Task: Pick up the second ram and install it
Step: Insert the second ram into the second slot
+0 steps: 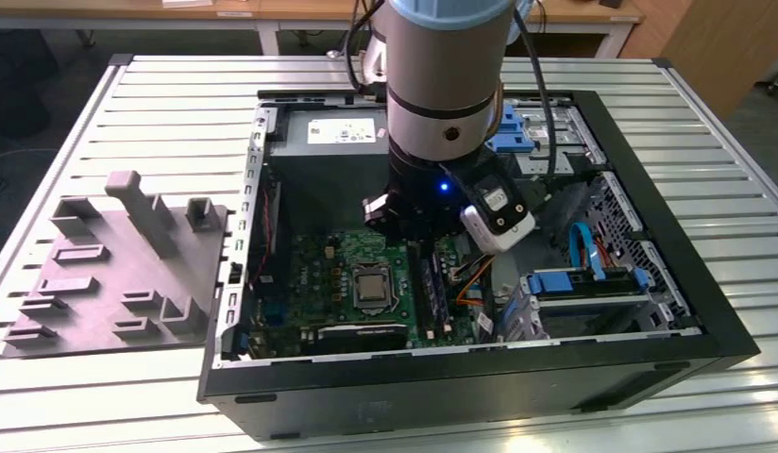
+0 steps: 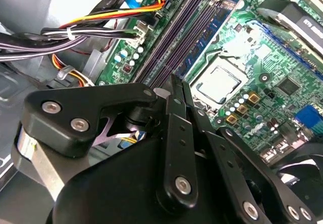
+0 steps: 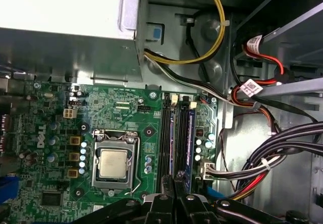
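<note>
First wrist view puts the second ram on edge in its socket right of centre, with the gripper just beside it at lower centre, fingers drawn together; keep your push straight down and even, clear of the cables at right

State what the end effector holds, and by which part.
It cannot be told: the end effector sits beside one end of the thin blue memory stick seated on the green motherboard, and any contact is hidden.
</note>
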